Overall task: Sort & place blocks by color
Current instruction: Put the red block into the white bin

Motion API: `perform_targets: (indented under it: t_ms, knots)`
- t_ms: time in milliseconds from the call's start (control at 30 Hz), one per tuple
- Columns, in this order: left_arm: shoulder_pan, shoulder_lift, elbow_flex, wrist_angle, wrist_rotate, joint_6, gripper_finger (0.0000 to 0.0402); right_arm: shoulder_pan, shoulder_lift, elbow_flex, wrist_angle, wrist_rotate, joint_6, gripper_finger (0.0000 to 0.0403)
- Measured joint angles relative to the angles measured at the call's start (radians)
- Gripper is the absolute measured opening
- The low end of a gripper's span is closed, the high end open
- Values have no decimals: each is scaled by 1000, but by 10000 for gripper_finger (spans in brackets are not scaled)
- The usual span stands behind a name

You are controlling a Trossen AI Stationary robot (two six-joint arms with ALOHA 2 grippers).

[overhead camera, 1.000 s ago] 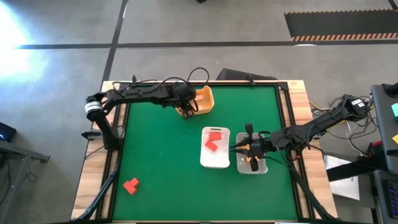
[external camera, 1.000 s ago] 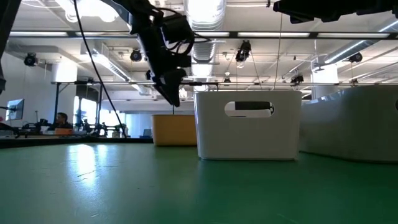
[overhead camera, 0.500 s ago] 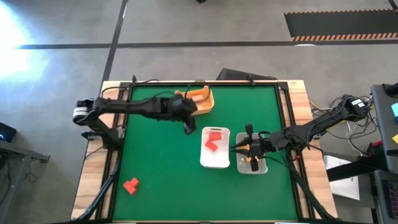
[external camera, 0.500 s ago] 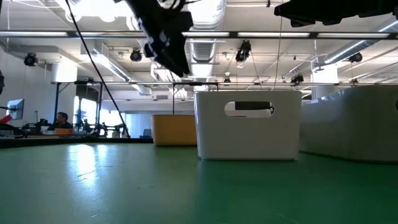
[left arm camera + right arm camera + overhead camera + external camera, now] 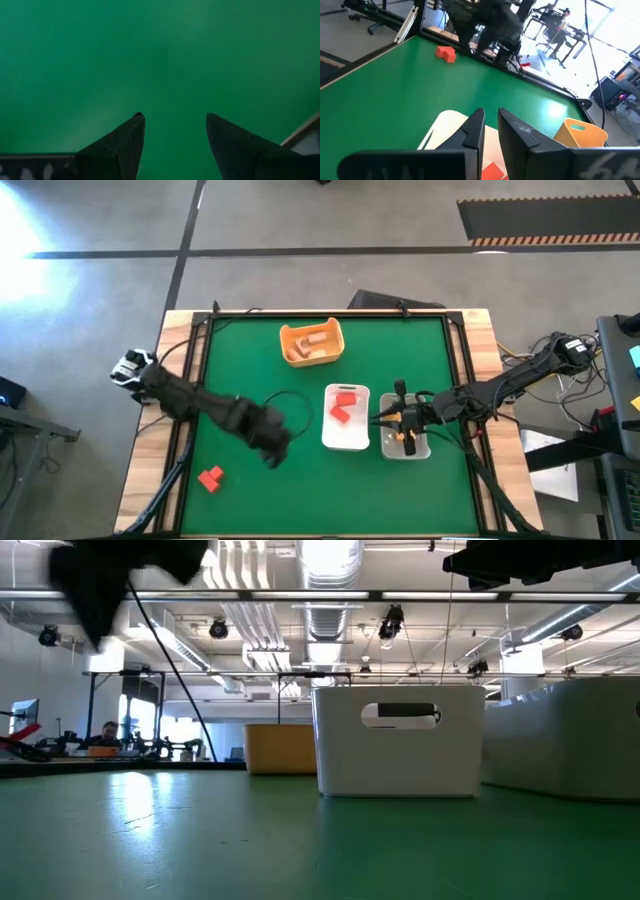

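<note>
Two red blocks (image 5: 210, 478) (image 5: 446, 53) lie on the green mat near its near-left corner. More red blocks (image 5: 343, 407) rest in the white tray (image 5: 346, 442), tan ones (image 5: 310, 340) in the yellow-orange tub (image 5: 312, 343), and an orange one (image 5: 410, 443) in the clear tray (image 5: 420, 452). My left gripper (image 5: 272, 452) (image 5: 175, 117) hangs open over bare mat, right of the loose red blocks. My right gripper (image 5: 376, 418) (image 5: 491, 117) hovers over the white tray's right edge, fingers nearly together with nothing seen between them.
The tub (image 5: 280, 750), the white tray (image 5: 400, 740) and the clear tray (image 5: 570, 740) stand on the far and right parts of the mat. A black cable loops beside the left arm (image 5: 290, 405). Bare mat spreads across the near side.
My left arm has swung quickly from the yellow-orange tub at the far edge toward the near-left of the table, ending close to the loose red blocks. The right arm has kept still.
</note>
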State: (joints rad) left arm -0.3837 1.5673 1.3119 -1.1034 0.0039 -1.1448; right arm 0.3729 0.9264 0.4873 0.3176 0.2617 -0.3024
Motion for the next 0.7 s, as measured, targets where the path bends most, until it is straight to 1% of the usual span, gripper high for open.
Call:
perform_targets:
  t_ms: [67,100,167,333,400,500,600,700]
  knots:
    - [-74,7,-19,-101,51,-169,194,0,0,0,0,-4,6,43]
    - [-111,10,-34,-125,78,-232,194,0,0,0,1,-4,11,43]
    - [-184,11,-63,-105,115,-330,194,0,0,0,1,-9,16,43]
    - [-322,16,-144,-54,144,-525,193,0,0,0,1,-9,16,43]
    - [-362,16,-171,-57,170,-573,193,0,0,0,0,-9,15,43]
    - [-403,16,-199,-50,178,-597,193,0,0,0,1,-9,8,43]
    - [-417,16,-224,-44,177,-628,193,0,0,0,1,-9,-6,43]
    - [-417,16,-243,10,177,-629,194,0,0,0,1,-9,-9,43]
